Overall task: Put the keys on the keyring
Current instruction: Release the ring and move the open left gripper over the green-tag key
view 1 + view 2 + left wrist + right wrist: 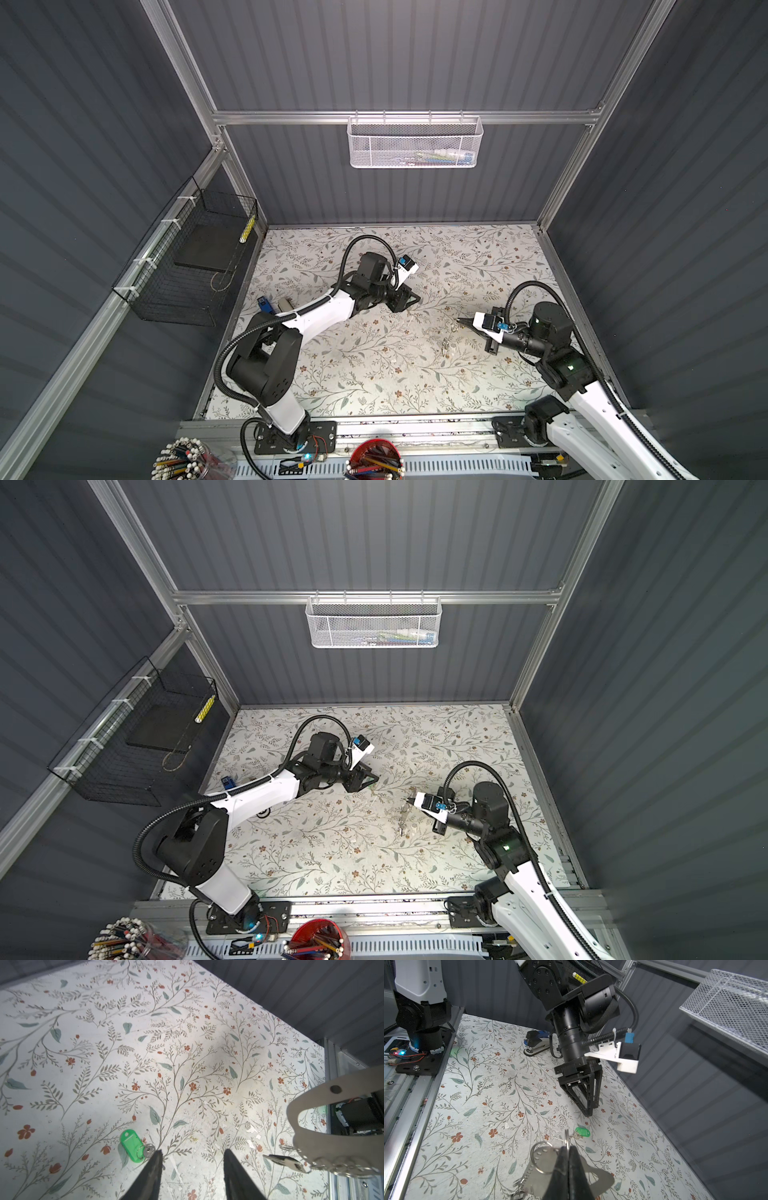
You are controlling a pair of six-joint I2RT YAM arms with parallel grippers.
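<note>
From my console I see the right gripper (569, 1150) pinched tight on the keyring (602, 1179) — its two black fingers (560, 1178) meet on the flat grey plate, with metal rings (532, 1155) fanning out just beside them. In the left wrist view the same keyring (315, 1093) is held up over the table (104, 1064), its large oval cutout facing the camera. A silver key (284, 1162) dangles at the small loops along its edge; I cannot tell whether that key carries a tag. In both top views the right gripper (460, 321) (409, 801) points toward the middle of the table. A small cluster of metal shows just under its tip, too small for me to sort out. The left gripper (193, 1152) stands open with nothing between its jaws. The green-tag key (132, 1145) lies flat on the floral table, just beside one of the left gripper's fingers, whose tip overlaps the key's round head in that view. From the right wrist camera the left gripper (590, 1110) points down at the table with its tips near the green-tag key (582, 1132) but apart from it — the key lies between the two grippers. Both top views put the left gripper (415, 300) (374, 778) near mid-table. A blue stapler (537, 1042) sits on the table to the left of the left gripper, well apart from the keys.
</note>
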